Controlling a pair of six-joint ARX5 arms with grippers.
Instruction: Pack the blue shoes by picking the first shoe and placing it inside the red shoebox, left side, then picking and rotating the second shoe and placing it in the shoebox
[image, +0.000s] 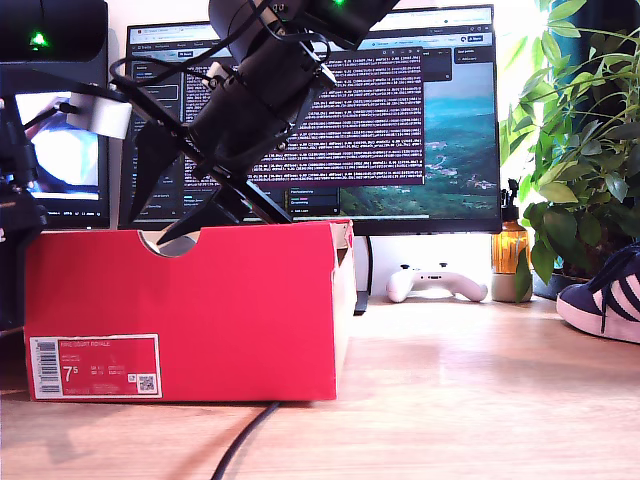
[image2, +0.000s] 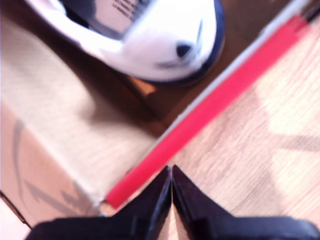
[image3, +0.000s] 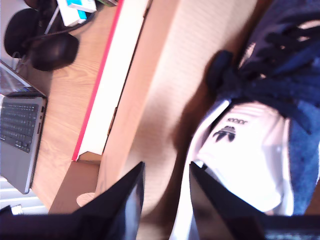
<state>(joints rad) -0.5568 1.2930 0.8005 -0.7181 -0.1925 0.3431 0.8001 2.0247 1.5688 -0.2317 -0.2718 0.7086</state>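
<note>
The red shoebox (image: 200, 300) stands open on the wooden desk toward the exterior view's left. One blue shoe (image3: 240, 150) lies inside it, its white tongue and dark laces showing; in the first wrist view this shoe (image2: 150, 45) is blurred. My second gripper (image3: 162, 200) is open and empty beside that shoe, inside the box (image3: 165, 75). In the exterior view it (image: 160, 225) dips in behind the notch. My first gripper (image2: 171, 172) is shut on nothing, above the box's red rim (image2: 215, 100). The other blue shoe (image: 605, 295) rests at the exterior view's right edge.
A monitor (image: 400, 120) stands behind the box, with a white game controller (image: 435, 283), an amber bottle (image: 510, 250) and a plant (image: 580, 150) toward the exterior view's right. A black cable (image: 245, 440) runs out in front. A laptop (image3: 20, 135) sits outside the box.
</note>
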